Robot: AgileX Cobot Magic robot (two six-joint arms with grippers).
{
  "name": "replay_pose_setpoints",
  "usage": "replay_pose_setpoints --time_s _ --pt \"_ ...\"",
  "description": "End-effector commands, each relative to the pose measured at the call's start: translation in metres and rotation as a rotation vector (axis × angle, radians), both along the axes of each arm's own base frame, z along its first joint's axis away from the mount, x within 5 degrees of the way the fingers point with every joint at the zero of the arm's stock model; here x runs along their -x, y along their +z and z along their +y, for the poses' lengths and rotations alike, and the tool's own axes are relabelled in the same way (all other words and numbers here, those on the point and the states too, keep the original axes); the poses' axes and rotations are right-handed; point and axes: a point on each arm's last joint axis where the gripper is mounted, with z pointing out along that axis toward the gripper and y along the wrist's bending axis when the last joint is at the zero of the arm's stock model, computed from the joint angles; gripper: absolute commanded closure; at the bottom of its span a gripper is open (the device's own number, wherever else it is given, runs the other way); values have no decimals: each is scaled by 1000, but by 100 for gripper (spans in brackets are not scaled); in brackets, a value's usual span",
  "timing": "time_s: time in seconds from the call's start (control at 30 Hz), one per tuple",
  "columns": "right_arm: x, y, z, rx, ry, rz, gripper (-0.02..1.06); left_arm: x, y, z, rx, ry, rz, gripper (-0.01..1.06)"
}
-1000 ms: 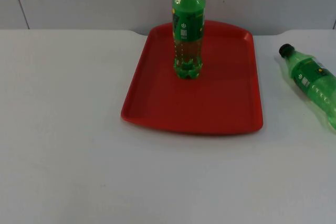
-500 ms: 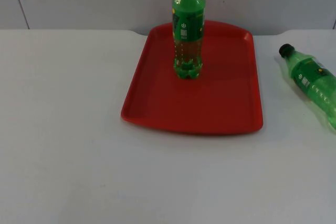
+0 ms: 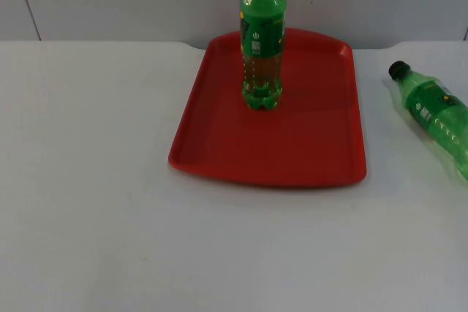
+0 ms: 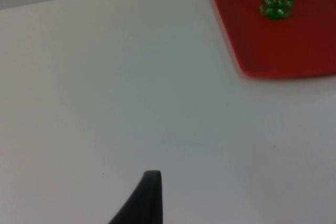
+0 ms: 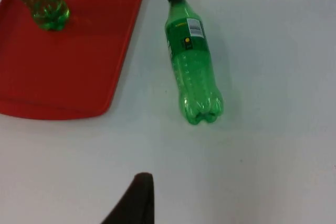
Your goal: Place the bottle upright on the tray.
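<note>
Green plastic bottle [image 3: 261, 42] stood upright on the red plastic tray [image 3: 307, 144]; a second green bottle [image 5: 192, 72] lay beside it on the white table [image 3: 95, 180]. My grippers were both empty, but I couldn't tell whether they were open or closed.

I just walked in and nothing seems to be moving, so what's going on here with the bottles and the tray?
Nothing is being handled right now. One green bottle already stands upright on the red tray. A second green bottle lies on its side on the white table, beside the tray and not touching it. The right gripper hovers over the table near the lying bottle, and the left gripper waits over bare table off the tray's other side. The lying bottle has not yet been picked up.
</note>
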Motion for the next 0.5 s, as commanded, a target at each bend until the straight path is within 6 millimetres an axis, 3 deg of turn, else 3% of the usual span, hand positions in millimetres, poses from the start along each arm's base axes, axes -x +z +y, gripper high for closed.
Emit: replay_pose_setpoints --time_s 0.0,0.03,0.2,0.23,0.37,0.4,0.47 --pt "-30 6 1 3 4 13 0 -1 0 0 0 -3 -9 0" --pt "-30 6 1 3 4 13 0 -1 0 0 0 -3 -9 0" --pt "-80 10 3 15 14 74 0 -1 0 0 0 -3 -9 0" --pt "-80 10 3 15 14 74 0 -1 0 0 0 -3 -9 0" --pt "-116 11 4 19 18 105 0 -1 0 0 0 -3 -9 0" --pt "-116 11 4 19 18 105 0 -1 0 0 0 -3 -9 0" --pt "-139 9 5 21 21 128 0 -1 0 0 0 -3 -9 0"
